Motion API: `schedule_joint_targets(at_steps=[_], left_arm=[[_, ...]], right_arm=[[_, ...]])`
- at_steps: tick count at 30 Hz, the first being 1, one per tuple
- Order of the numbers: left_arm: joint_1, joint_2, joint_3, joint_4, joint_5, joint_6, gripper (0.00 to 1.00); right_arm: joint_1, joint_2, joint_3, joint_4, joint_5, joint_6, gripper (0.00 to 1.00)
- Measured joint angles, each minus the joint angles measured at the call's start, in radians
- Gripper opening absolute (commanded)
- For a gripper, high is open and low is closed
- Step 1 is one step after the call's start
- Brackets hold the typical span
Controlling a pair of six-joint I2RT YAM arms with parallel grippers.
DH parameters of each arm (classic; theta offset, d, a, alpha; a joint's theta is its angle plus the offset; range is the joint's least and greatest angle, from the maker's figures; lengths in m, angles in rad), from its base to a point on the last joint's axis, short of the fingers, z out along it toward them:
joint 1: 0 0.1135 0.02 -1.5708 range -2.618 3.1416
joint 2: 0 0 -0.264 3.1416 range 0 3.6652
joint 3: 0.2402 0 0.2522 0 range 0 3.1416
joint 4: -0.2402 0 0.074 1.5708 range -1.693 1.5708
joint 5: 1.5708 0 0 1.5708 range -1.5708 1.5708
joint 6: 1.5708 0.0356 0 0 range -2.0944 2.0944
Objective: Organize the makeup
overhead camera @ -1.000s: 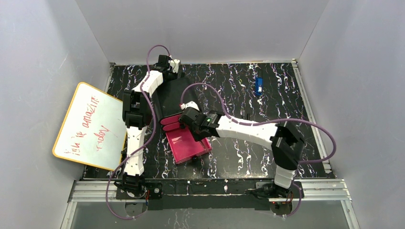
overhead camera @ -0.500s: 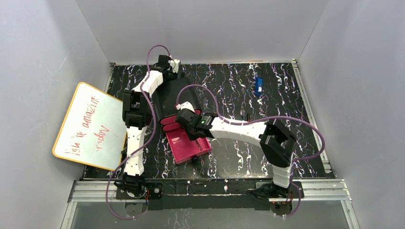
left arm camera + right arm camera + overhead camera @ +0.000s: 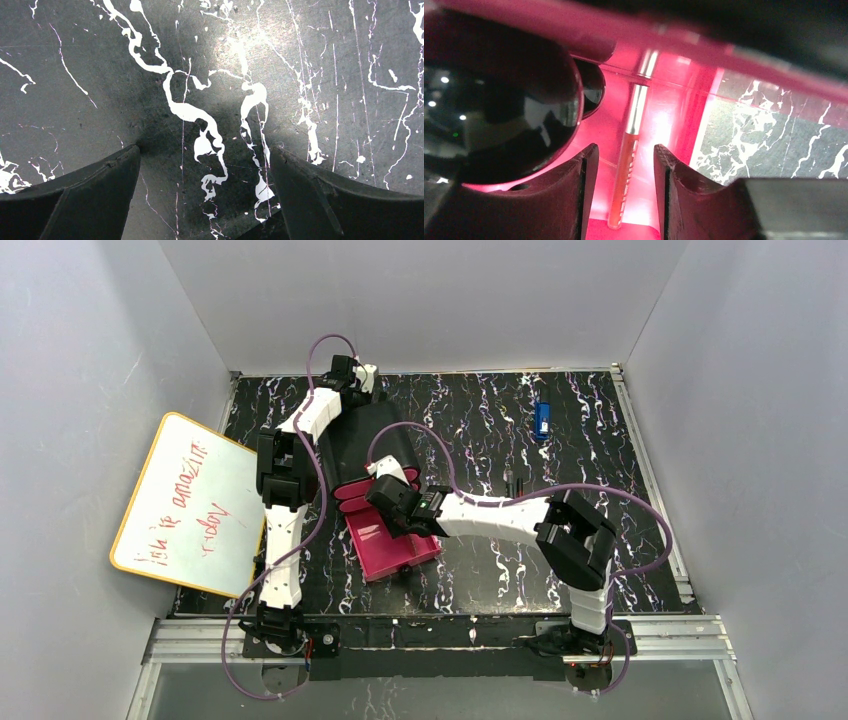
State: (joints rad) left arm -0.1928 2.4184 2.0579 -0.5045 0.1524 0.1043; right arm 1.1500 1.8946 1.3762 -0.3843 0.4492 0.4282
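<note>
In the right wrist view, a thin pink stick with a silver cap point(image 3: 631, 125) lies on the floor of an open pink drawer point(image 3: 694, 110). A round glossy black drawer knob is to its left. My right gripper point(image 3: 625, 150) is open, its fingers on either side of the stick and not touching it. In the top view the right gripper point(image 3: 385, 495) is over the back of the pulled-out drawer point(image 3: 400, 552). My left gripper point(image 3: 203, 150) is open and empty over bare marbled table, at the back left in the top view point(image 3: 360, 375). A thin dark stick point(image 3: 510, 480) lies on the table.
The black box point(image 3: 365, 445) that holds the drawer stands left of centre. A small blue rectangular object point(image 3: 542, 420) lies at the back right. A whiteboard with red writing point(image 3: 190, 505) leans at the left wall. Grey walls enclose the table.
My right gripper has moved left and toward the black box, lower over the pink drawer. The left arm has not moved.
</note>
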Motion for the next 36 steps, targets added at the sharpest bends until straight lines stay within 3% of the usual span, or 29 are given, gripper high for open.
schedule_joint_targets(at_steps=[8,13,16,19,24,36], left_arm=[[0.0,0.0,0.0,0.0,0.0,0.0,0.98],[0.0,0.0,0.0,0.0,0.0,0.0,0.98],[0.0,0.0,0.0,0.0,0.0,0.0,0.98],[0.0,0.0,0.0,0.0,0.0,0.0,0.99],[0.0,0.0,0.0,0.0,0.0,0.0,0.98],[-0.001,0.0,0.0,0.0,-0.001,0.001,0.98]], right_arm=[[0.003,-0.035,-0.002,-0.068,0.06,-0.014,0.53],[-0.01,-0.251,-0.07,-0.14,0.113,-0.013,0.53],[-0.086,-0.412,-0.147,-0.144,0.105,-0.011,0.52],[-0.238,-0.488,-0.23,-0.135,0.083,-0.011,0.52],[-0.439,-0.459,-0.344,-0.133,0.021,-0.025,0.5],[-0.623,-0.303,-0.393,0.017,-0.124,-0.088,0.47]])
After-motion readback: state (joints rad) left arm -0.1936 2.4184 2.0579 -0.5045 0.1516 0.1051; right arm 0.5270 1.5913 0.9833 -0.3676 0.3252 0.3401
